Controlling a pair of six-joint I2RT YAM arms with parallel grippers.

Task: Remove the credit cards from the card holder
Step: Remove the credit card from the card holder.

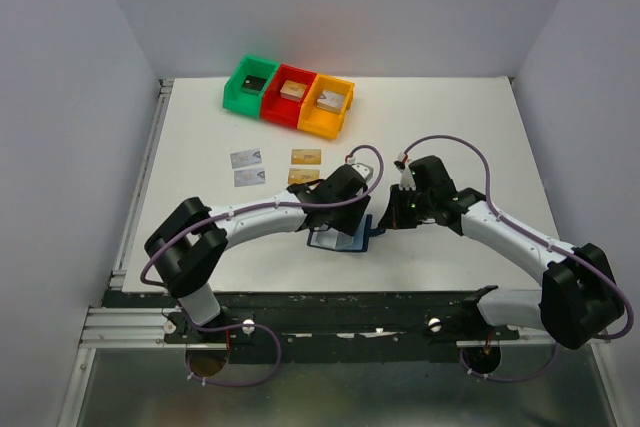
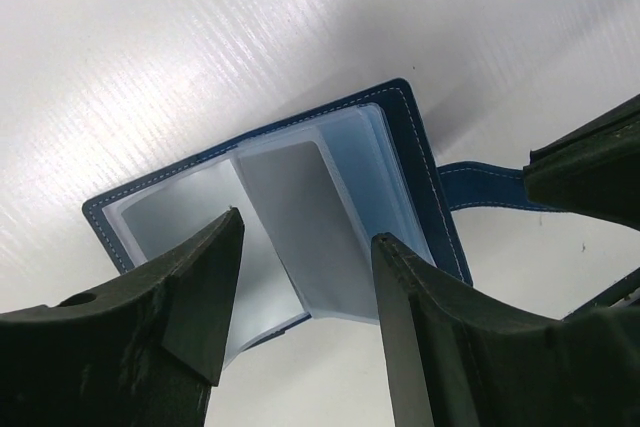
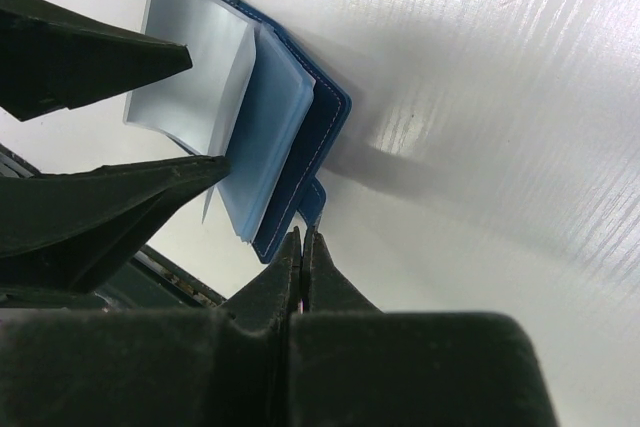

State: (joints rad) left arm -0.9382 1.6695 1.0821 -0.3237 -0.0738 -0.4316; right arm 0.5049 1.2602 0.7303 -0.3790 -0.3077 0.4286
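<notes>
Straddling a clear sleeve (image 2: 285, 172) of the open card holder (image 2: 410, 147) on the table (image 1: 450, 127), left gripper (image 2: 308, 227) jaws apart; right gripper (image 3: 301, 237) closed at strap (image 2: 480, 185); pinching plastic alone could drag holder loose.

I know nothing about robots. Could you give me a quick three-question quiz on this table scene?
1. True or false: the left gripper stands open above the open navy-blue booklet-style card holder.
2. How many small flat silver and gold cards lie loose on the white table? A two, B four, C seven.
3. Fill in: between the green plastic bin and the orange plastic bin sits the ___ one.
Key: 1 true; 2 B; 3 red bin.
</notes>
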